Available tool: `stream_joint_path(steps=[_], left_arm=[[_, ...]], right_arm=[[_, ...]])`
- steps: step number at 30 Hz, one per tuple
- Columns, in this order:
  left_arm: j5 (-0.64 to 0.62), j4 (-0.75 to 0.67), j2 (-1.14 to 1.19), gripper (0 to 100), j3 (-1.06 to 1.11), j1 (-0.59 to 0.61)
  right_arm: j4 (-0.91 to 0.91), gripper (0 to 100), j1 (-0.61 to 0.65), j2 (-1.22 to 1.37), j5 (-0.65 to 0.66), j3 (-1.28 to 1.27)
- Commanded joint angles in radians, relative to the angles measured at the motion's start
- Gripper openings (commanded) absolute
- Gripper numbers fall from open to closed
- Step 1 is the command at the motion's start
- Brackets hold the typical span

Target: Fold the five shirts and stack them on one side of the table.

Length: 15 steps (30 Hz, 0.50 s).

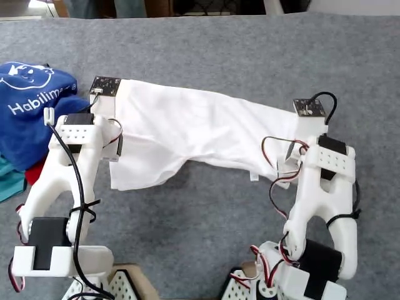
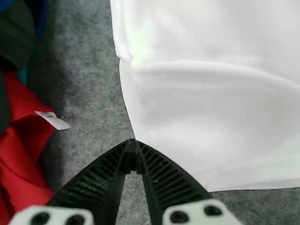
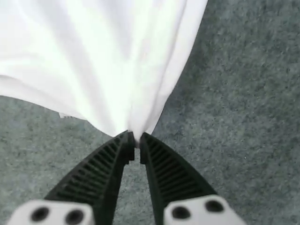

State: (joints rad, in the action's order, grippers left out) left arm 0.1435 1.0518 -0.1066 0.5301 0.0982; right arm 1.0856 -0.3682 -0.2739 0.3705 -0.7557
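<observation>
A white shirt (image 1: 187, 131) lies stretched across the grey table between the two arms. My left gripper (image 2: 133, 149) is shut at the shirt's side edge, its black fingertips pinching the hem of the white shirt (image 2: 211, 112); from above it sits at the shirt's left side (image 1: 117, 149). At the opposite end, my right gripper (image 3: 135, 140) is shut on a gathered bunch of the white shirt (image 3: 108, 56), seen from above at the right (image 1: 288, 164). Other shirts lie in a pile at the table's left edge: a blue shirt (image 1: 31, 103), a red one (image 1: 35, 172) and a teal one (image 1: 9, 181).
Beside the left gripper lies the red shirt (image 2: 18, 159) with a white tag (image 2: 52, 121), and dark and blue cloth (image 2: 16, 28) beyond it. Grey felt table (image 1: 250, 50) stretches behind the white shirt and in front of it, between the arm bases.
</observation>
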Motion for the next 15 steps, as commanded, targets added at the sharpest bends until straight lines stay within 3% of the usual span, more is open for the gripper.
stream_joint_path(steps=[1,5,10,15], left_arm=[[0.015,0.012,-0.034,3,-0.022,-0.004],[0.015,0.012,-0.034,3,-0.022,-0.004],[0.012,0.011,-0.035,3,-0.035,-0.01],[-0.038,0.003,-0.032,3,-0.127,-0.03]], right_arm=[[-0.008,1.8,-0.014,0.005,0.005,-0.002],[-0.005,5.7,-0.014,0.005,0.031,-0.021],[0.032,25.7,-0.095,-0.002,0.097,-0.035],[0.089,24.9,-0.14,-0.022,0.123,0.117]])
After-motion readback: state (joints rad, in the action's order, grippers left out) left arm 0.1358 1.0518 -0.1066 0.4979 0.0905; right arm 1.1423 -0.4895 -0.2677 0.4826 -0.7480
